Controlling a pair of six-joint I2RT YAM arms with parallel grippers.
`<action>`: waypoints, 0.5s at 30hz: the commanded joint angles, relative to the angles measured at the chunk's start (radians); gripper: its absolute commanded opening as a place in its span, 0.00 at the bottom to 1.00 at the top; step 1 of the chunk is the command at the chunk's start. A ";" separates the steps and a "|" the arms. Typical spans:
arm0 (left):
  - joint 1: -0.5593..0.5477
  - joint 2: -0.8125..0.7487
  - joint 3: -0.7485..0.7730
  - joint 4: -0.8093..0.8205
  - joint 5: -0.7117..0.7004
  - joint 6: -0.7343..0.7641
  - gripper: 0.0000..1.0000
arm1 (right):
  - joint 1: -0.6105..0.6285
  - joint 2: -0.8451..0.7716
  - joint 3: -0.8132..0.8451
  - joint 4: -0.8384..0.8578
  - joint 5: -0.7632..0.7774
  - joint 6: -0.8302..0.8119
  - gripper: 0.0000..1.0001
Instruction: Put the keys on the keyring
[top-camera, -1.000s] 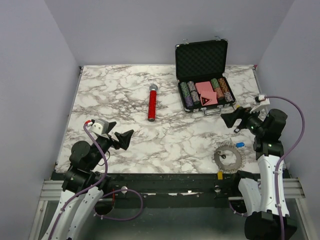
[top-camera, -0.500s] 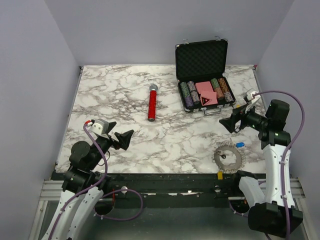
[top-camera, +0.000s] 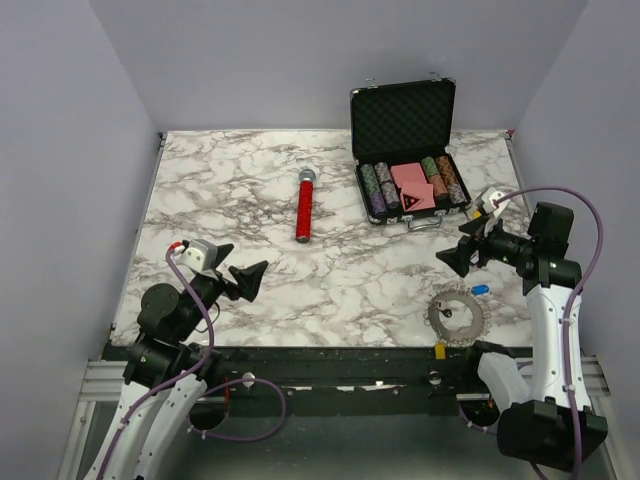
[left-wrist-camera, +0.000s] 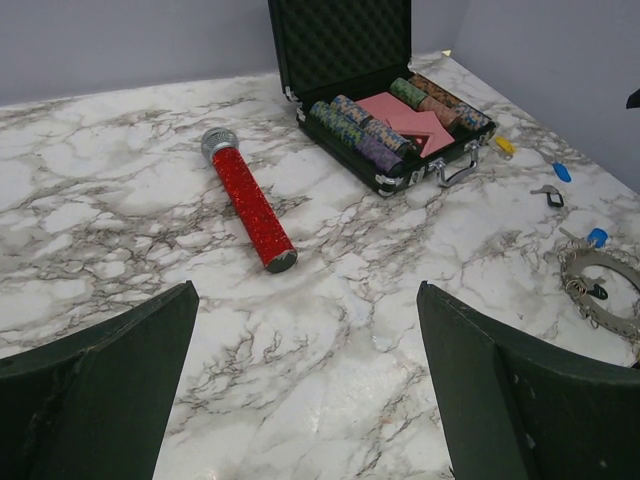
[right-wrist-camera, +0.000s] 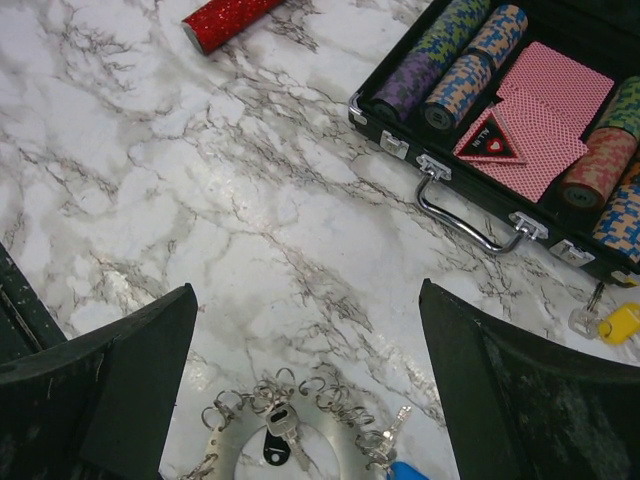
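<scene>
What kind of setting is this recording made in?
Probably a lab test cell: a marble-patterned table boxed in by plain grey walls, holding unrelated props like a red microphone and a poker chip case.

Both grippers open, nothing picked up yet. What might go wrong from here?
1. The blue key lies flat on the table; the open right gripper may push it instead of gripping it.
2. The keyring sits close to the table's near edge; a nudge might slide it off.
</scene>
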 joint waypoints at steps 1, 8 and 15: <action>0.001 -0.016 0.012 0.004 0.028 -0.006 0.99 | -0.007 0.024 0.000 -0.038 -0.017 -0.048 1.00; 0.001 -0.017 0.012 0.005 0.033 -0.006 0.99 | -0.007 0.051 0.007 -0.043 -0.009 -0.045 1.00; 0.001 -0.017 0.012 0.007 0.039 -0.008 0.99 | -0.009 0.091 0.027 -0.072 0.032 -0.053 1.00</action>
